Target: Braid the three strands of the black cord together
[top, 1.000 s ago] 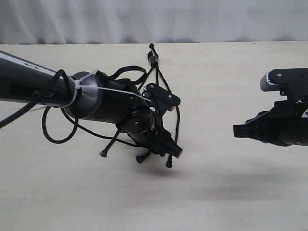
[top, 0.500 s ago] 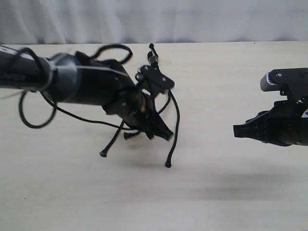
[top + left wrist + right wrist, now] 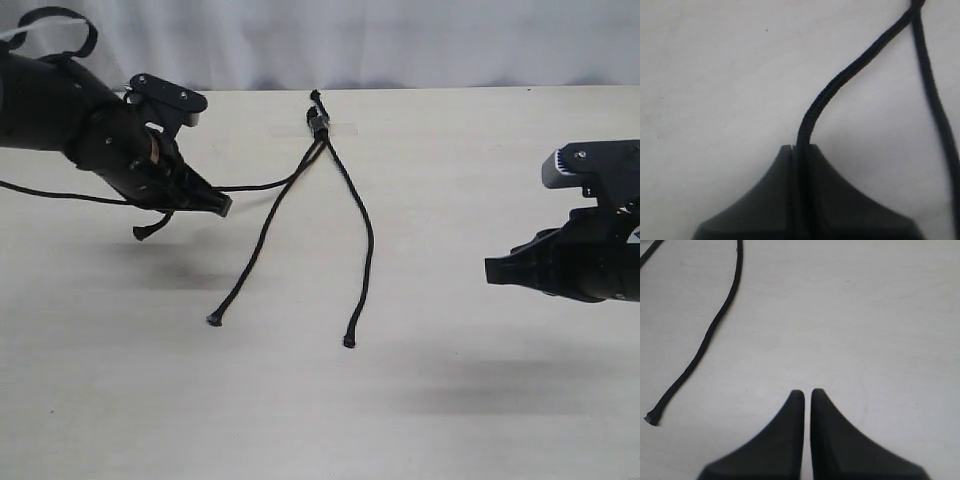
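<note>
The black cord's small clamp [image 3: 318,125] sits at the far middle of the table, and the three strands fan out from it. My left gripper [image 3: 222,205] is shut on the left strand [image 3: 262,185], holding it stretched sideways; its tail [image 3: 150,228] droops behind the fingers. In the left wrist view this strand [image 3: 850,75] runs into the closed jaws of the left gripper [image 3: 801,147]. The middle strand [image 3: 262,235] and the right strand [image 3: 366,240] lie loose on the table. My right gripper [image 3: 490,272] hovers shut and empty at the right, its tips [image 3: 807,392] well to the right of the right strand [image 3: 710,335].
The robot's smooth black cable [image 3: 60,195] trails off to the left from the left arm. A white curtain [image 3: 400,40] backs the far table edge. The pale tabletop [image 3: 300,420] stretches toward the near side.
My left arm has swung from over the middle of the strands up and to the left, drawing the held strand out sideways. The two other strands now lie uncovered. The right arm stayed still.
</note>
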